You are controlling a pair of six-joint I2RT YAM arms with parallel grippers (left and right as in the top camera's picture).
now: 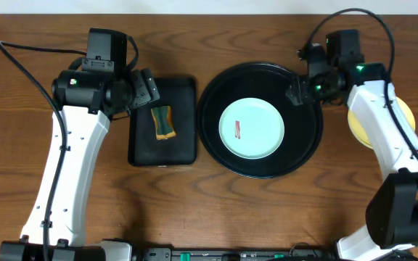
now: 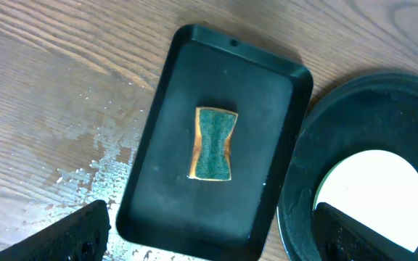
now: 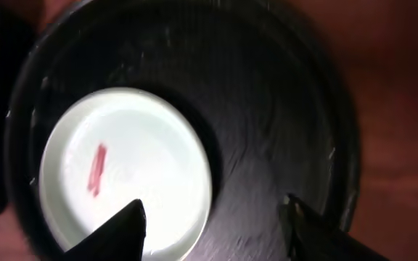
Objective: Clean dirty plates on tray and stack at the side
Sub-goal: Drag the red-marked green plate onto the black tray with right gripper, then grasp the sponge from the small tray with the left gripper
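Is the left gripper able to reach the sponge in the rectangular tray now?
Probably yes: the left gripper hangs open over the rectangular tray, where the sponge lies alone and uncovered.

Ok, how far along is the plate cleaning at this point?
Done, possibly: one pale yellow plate lies on the table at the right, off the round tray, half hidden under the right arm. In hand: nothing; the left tool hangs open near the sponge in the rectangular tray, the right tool open over the round tray. Left: the light blue plate there shows its red smear, unwiped and unstacked.
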